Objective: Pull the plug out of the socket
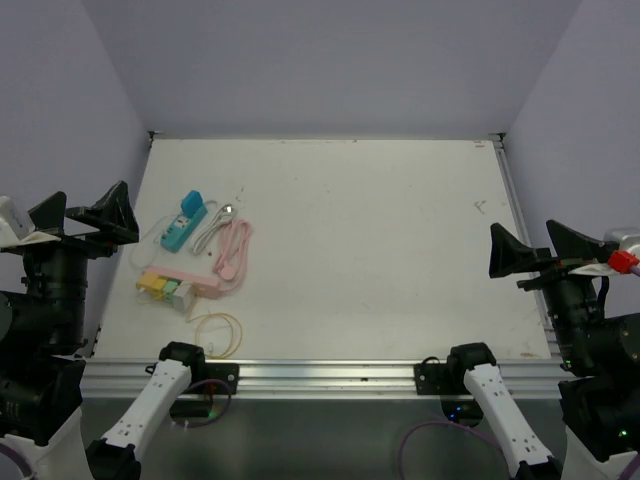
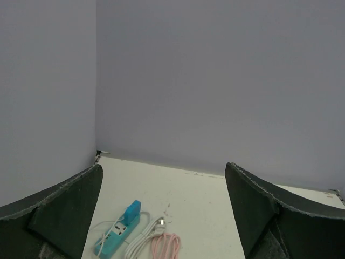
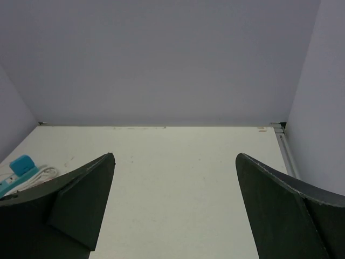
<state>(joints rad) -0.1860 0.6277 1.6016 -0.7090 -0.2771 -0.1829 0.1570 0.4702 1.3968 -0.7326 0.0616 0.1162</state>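
Note:
A blue power strip (image 1: pixel 177 232) lies at the table's left, with a blue plug (image 1: pixel 193 203) seated in its far end. Both show in the left wrist view, the strip (image 2: pixel 113 238) and the plug (image 2: pixel 131 211). The plug also shows at the left edge of the right wrist view (image 3: pixel 21 165). My left gripper (image 1: pixel 85 218) is open and empty, raised off the table's left edge, apart from the strip. In its wrist view the left gripper (image 2: pixel 163 165) has jaws spread wide. My right gripper (image 1: pixel 535 250) is open and empty at the far right, also seen from the wrist (image 3: pixel 175 156).
A coiled white cable (image 1: pixel 208 230) and a pink cable (image 1: pixel 235 252) lie right of the blue strip. A pink strip (image 1: pixel 190 279) with a yellow-green block (image 1: pixel 158 287) sits nearer, with a thin yellow cable loop (image 1: pixel 220 330) by the front rail (image 1: pixel 320 375).

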